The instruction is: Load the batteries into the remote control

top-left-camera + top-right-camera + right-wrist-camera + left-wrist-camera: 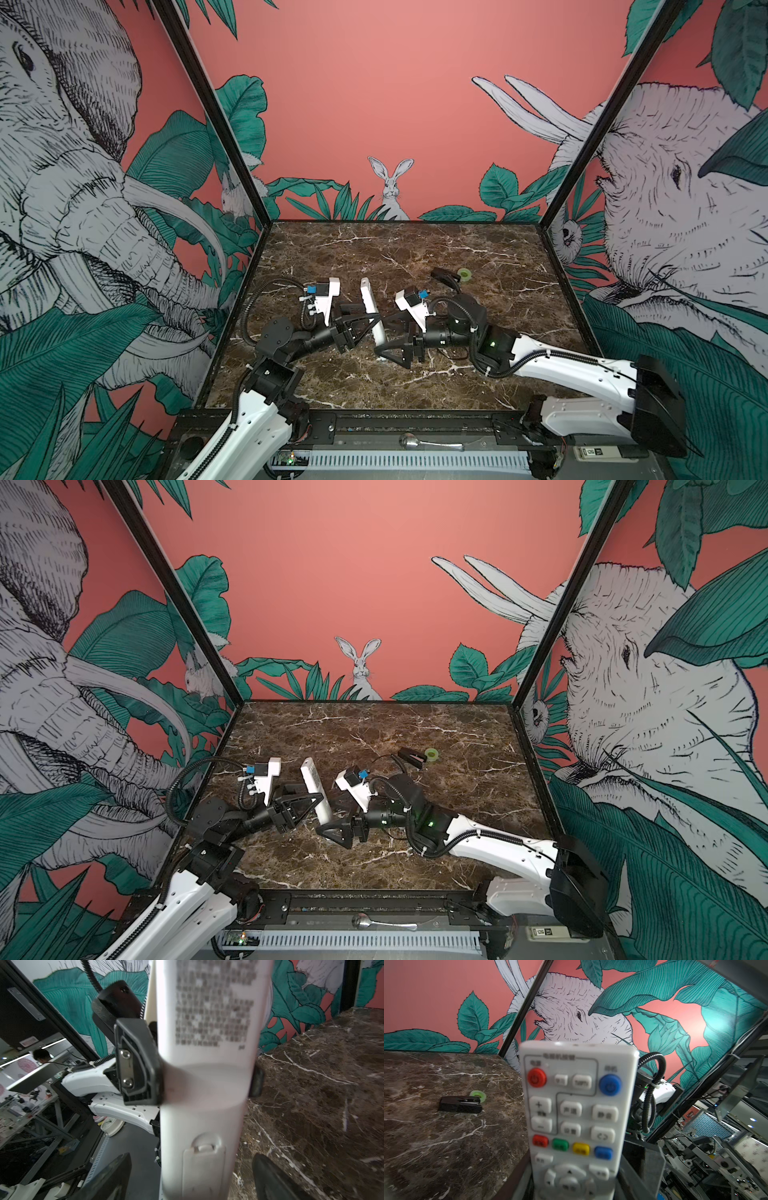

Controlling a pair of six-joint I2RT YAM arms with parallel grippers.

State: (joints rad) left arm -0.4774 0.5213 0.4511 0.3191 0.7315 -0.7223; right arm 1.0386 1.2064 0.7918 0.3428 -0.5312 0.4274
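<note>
The white remote control (369, 305) (312, 783) stands tilted above the marble table, and my left gripper (371, 323) (314, 801) is shut on its middle. Its button face (577, 1115) fills the left wrist view. In the right wrist view its plain back (207, 1084) shows printed text and a closed battery cover (203, 1167). The left gripper's fingers (137, 1064) clamp both of its edges. My right gripper (193, 1184) (384, 337) is open around the remote's lower end, with a gap on each side. The batteries are out of view.
A black stapler-like object (444, 277) (459, 1104) lies on the table behind the right arm, with a small green tape roll (464, 274) (478, 1096) beside it. A metal spoon (415, 442) rests on the rail below the table's front edge.
</note>
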